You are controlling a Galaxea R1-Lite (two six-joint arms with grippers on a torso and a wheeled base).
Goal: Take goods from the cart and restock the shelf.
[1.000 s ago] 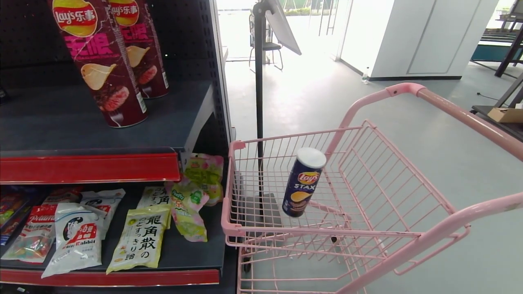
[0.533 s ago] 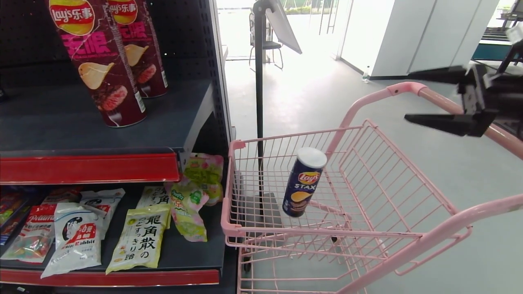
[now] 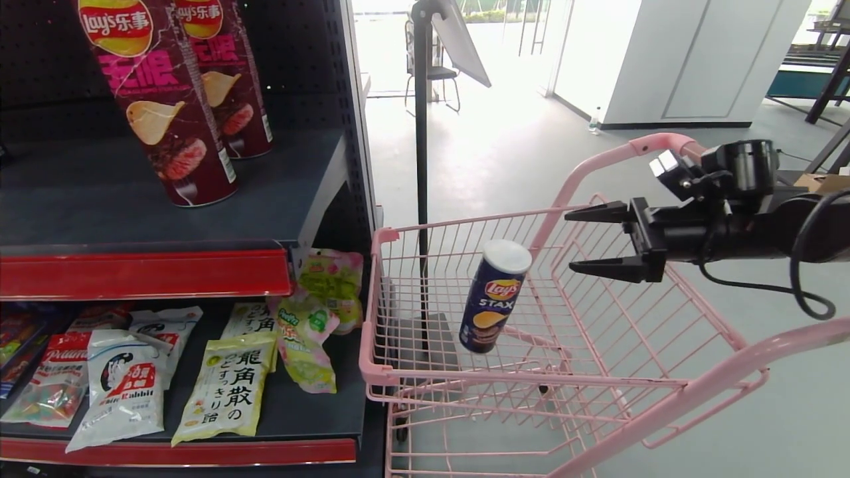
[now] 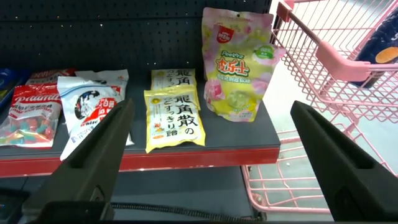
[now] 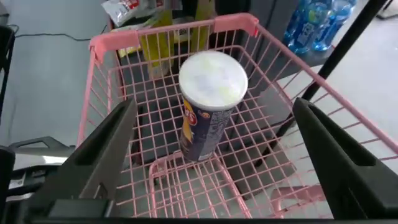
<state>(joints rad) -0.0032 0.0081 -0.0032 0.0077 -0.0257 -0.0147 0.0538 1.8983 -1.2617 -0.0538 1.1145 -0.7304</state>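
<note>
Above cart [image 3: 398, 372]: open right claw [image 3: 583, 239]

A shop was indicated: a dark, pegboard-backed shelf [image 3: 99, 199] edged with a red price rail [image 3: 146, 273] was stocked with tall crisp tubes [image 3: 166, 113] and snack bags [image 3: 226, 388], and a pink wire cart [image 3: 524, 380] was parked beside it on a smooth grey floor [image 3: 505, 159].

The right hand [image 3: 571, 241], fingers spread, has been brought in from the right and lowered over the pink cart [image 3: 465, 222], nearer the blue chips can [image 3: 495, 299].
</note>
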